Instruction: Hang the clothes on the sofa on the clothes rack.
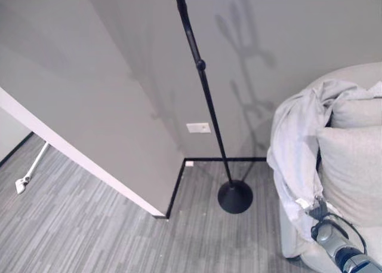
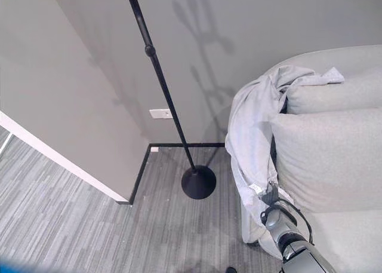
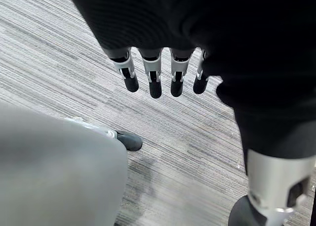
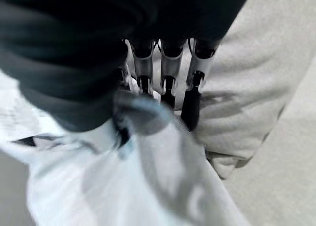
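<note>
A light grey garment (image 1: 295, 147) hangs over the arm of the pale sofa (image 1: 352, 165) at the right. My right hand (image 1: 319, 214) is at the garment's lower hem. In the right wrist view its fingers (image 4: 170, 70) point straight into the bunched cloth (image 4: 123, 186), beside a sofa cushion (image 4: 247, 77); the thumb is hidden. The black clothes rack (image 1: 206, 88) stands in the wall corner on a round base (image 1: 234, 196), left of the sofa. My left hand (image 3: 154, 75) hangs over the striped floor with straight fingers, holding nothing.
A grey partition wall (image 1: 89, 117) juts out at the left and ends in a corner near the rack's base. A white wall socket (image 1: 198, 128) sits behind the pole. A small white object (image 1: 24, 180) lies on the floor at far left.
</note>
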